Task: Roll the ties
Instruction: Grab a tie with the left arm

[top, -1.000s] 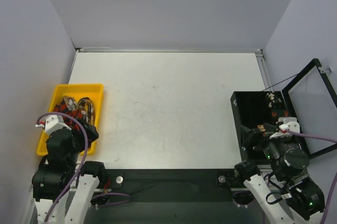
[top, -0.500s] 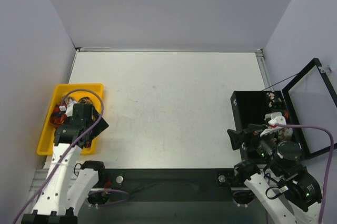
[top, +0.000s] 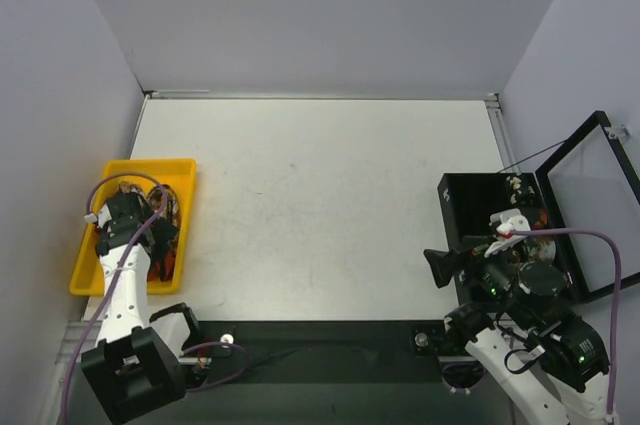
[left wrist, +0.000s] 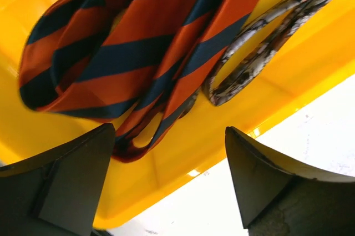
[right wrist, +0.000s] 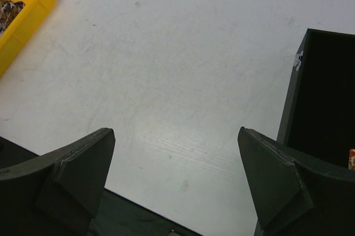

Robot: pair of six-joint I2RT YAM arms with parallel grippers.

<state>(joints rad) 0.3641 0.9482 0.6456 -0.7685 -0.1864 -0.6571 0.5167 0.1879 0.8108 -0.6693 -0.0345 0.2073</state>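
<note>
A tie with red-orange and dark diagonal stripes (left wrist: 144,41) lies bunched in the yellow tray (left wrist: 183,161). Beside it to the right is a looped tie patterned brown, cream and black (left wrist: 260,41). In the top view the ties (top: 160,207) show at the table's left edge. My left gripper (left wrist: 169,130) hangs open just above the striped tie's near loop, by the tray's near wall, with nothing between its fingers. It shows over the tray (top: 158,243) from above. My right gripper (right wrist: 176,131) is open over bare table, left of the black box (top: 447,261).
The black box (top: 480,207) stands at the right with its lid (top: 592,207) swung open. Small patterned items (top: 516,188) sit in its far corner. The box wall (right wrist: 327,97) is close on my right gripper's right. The yellow tray's corner (right wrist: 22,19) shows far left.
My left arm swung out from its base over the yellow tray and came down close to the ties. My right gripper shifted left, out from over the black box onto the table.
</note>
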